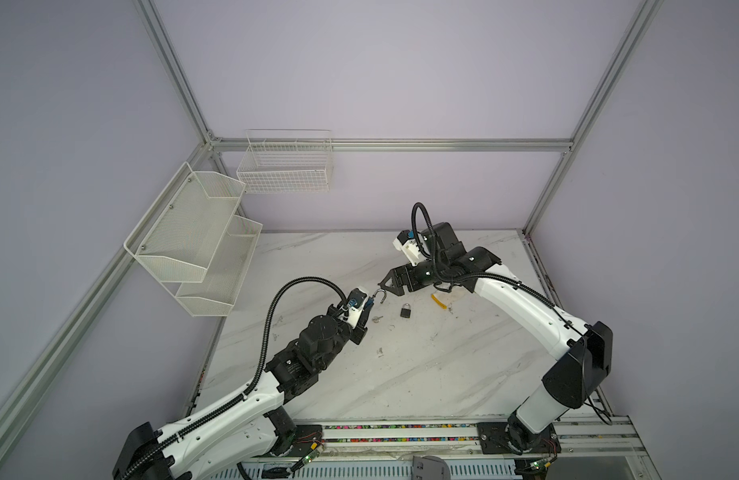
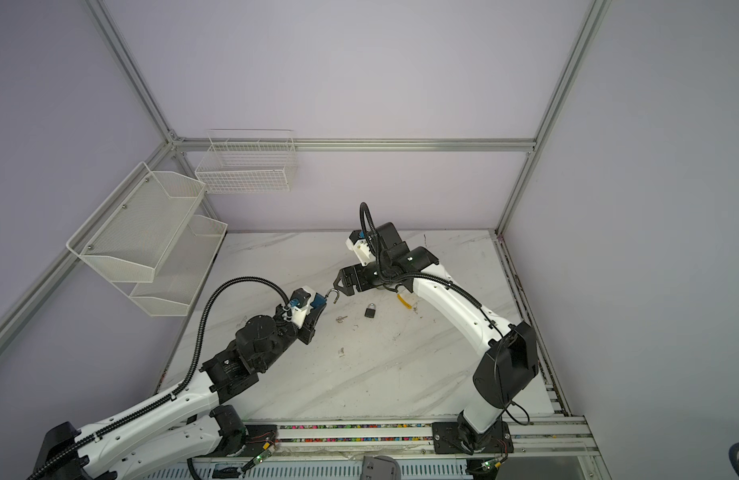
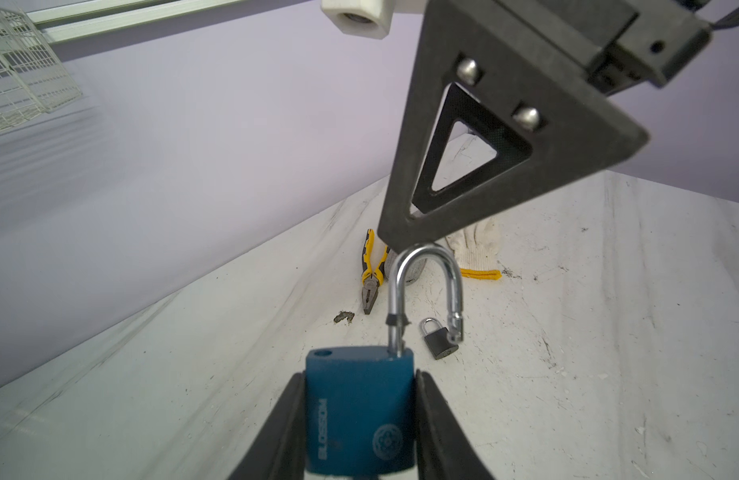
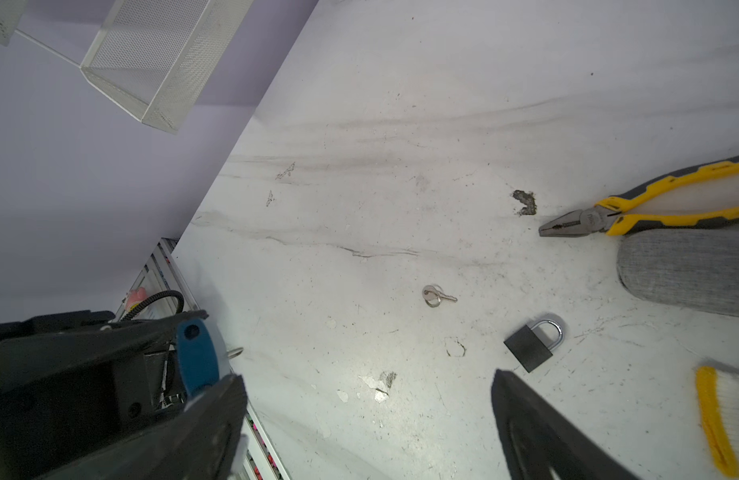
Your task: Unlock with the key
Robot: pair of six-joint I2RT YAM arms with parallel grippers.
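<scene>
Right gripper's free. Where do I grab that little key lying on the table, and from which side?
Take the key by its round head end, leaving the blade free for the lock. It lies flat on the table with nothing close beside it, so the open right gripper probably has to come straight down from above, jaws straddling the head's thin edges.

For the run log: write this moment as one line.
left gripper: shut on blue padlock, shackle open | right gripper: open, near shackle | key: on table | black padlock: on table
</scene>
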